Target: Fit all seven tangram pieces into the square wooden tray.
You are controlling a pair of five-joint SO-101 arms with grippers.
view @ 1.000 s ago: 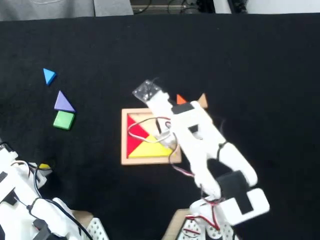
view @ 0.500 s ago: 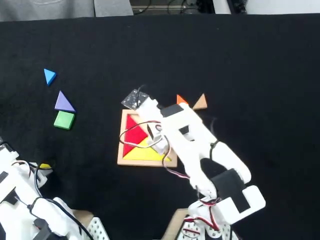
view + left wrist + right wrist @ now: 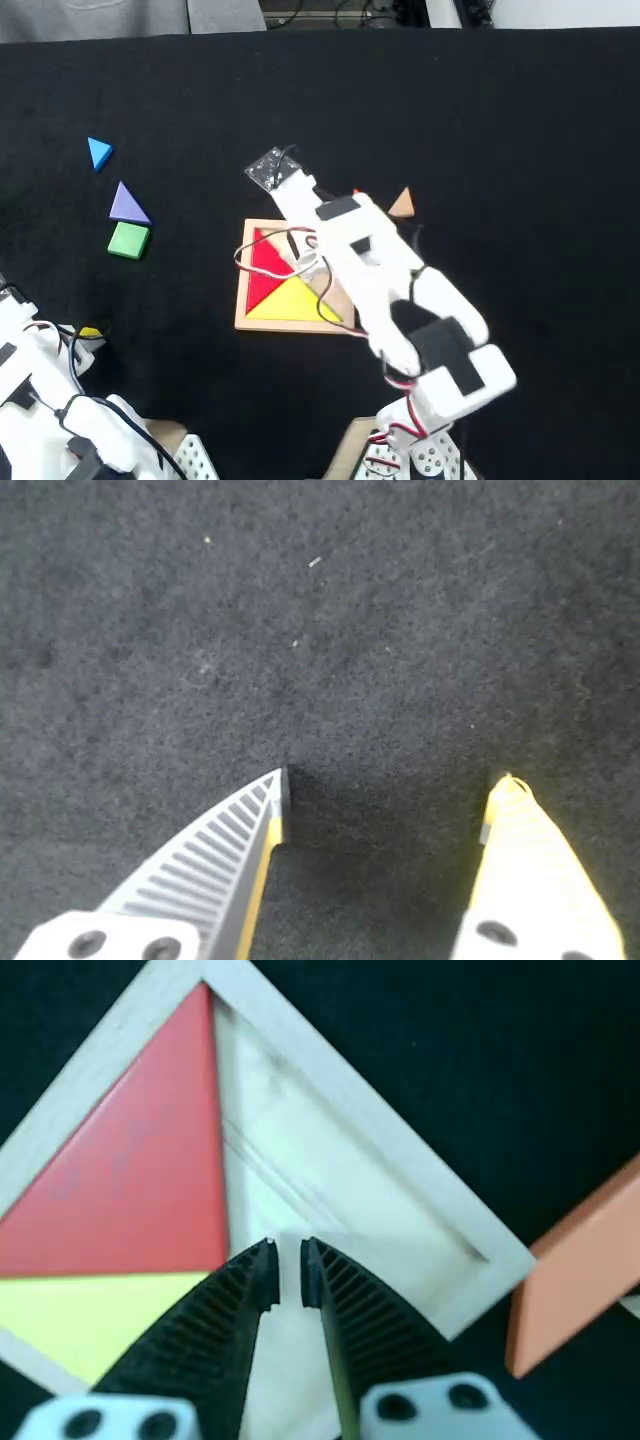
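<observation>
Seeing square wooden tray (image 3: 242, 290) on black cloth (image 3: 500, 120): pale rim, red triangle (image 3: 268, 265) and yellow triangle (image 3: 290, 303) seated inside. Our right claw (image 3: 287, 1260) over tray's bare floor, jaws narrow, holding nothing. Our left claw (image 3: 390, 790) spread wide above cloth. Just beside tray corner, orange piece (image 3: 575, 1260).

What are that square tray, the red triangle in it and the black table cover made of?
The tray looks like pale bare wood: faint grain lines on its floor. The red triangle looks matt and painted, perhaps wood or plastic. The table cover seems felt-like cloth: fuzzy, with lint specks.
</observation>
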